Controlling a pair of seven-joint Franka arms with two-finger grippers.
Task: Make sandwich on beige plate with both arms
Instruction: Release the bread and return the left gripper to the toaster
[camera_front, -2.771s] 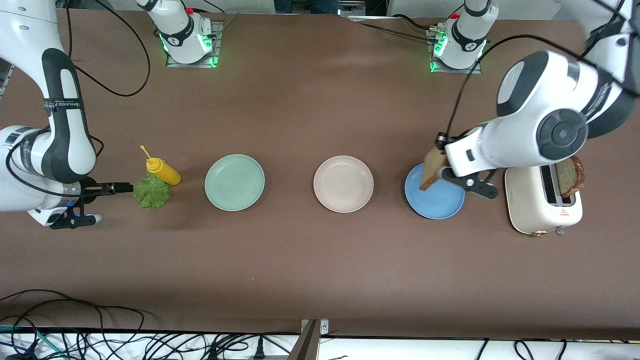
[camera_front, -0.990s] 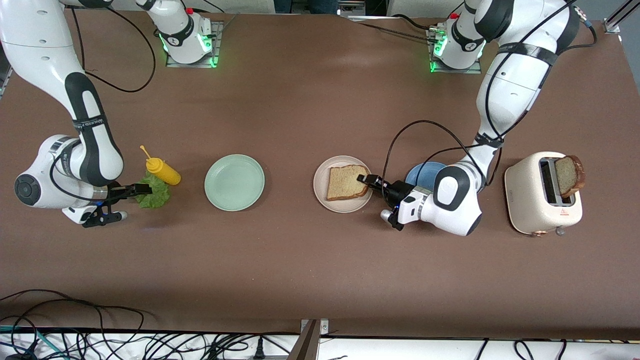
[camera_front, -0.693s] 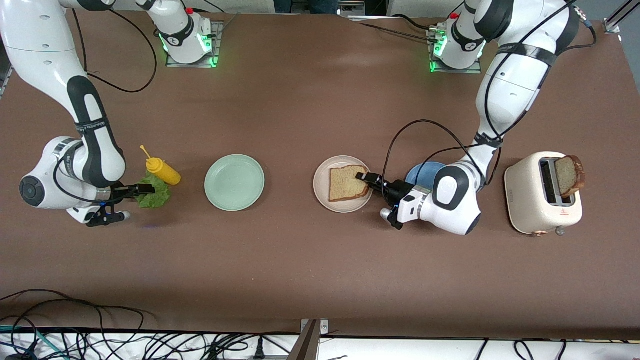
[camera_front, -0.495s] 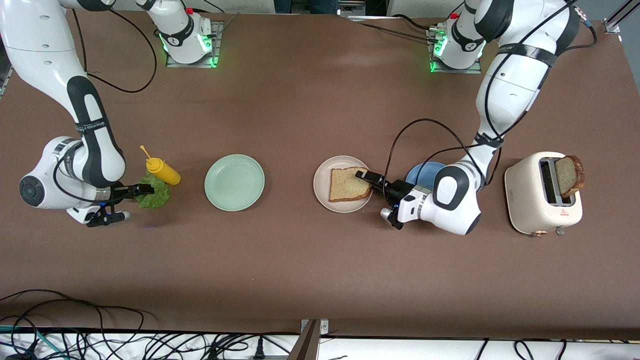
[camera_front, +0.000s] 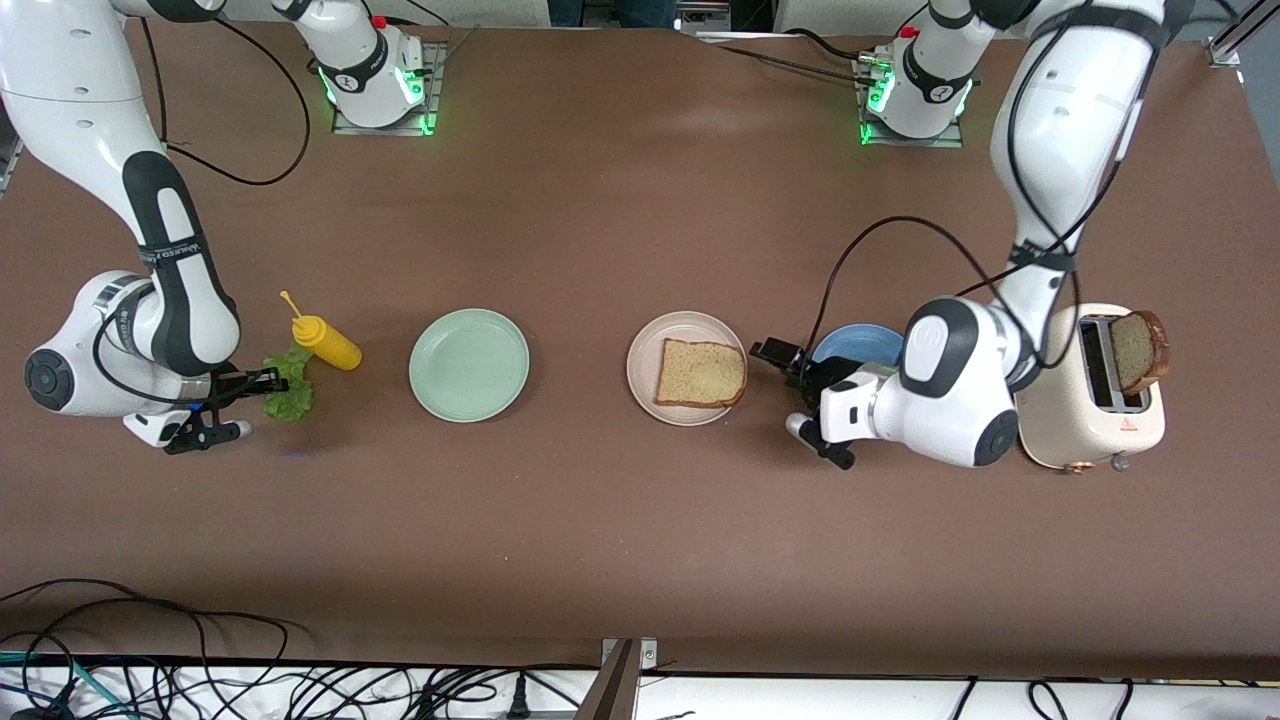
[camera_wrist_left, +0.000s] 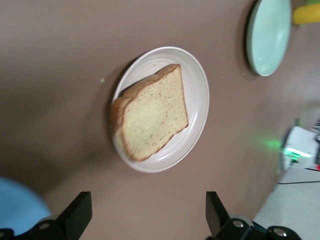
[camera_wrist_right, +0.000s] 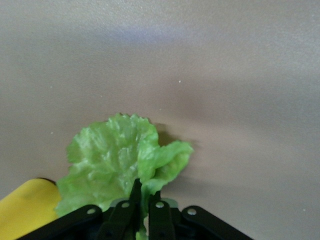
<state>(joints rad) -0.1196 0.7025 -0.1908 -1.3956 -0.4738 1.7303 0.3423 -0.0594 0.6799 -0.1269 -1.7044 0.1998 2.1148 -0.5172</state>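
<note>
Moved: left hand (camera_front: 778, 352) has backed off the bread slice (camera_front: 701, 373) on the beige plate (camera_front: 640, 385)
Left hand: spread wide, empty
Right hand (camera_front: 268, 381): pinching the lettuce leaf (camera_wrist_right: 125, 160)

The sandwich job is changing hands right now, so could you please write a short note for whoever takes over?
Left gripper: open, empty, between the beige plate and the blue plate.
Right gripper: shut on the lettuce leaf, which lies beside the yellow mustard bottle.
Done: first bread slice lies flat on the beige plate.
Left: lettuce onto that slice, then the second slice, upright in the toaster, on top.
The green plate holds nothing.
</note>
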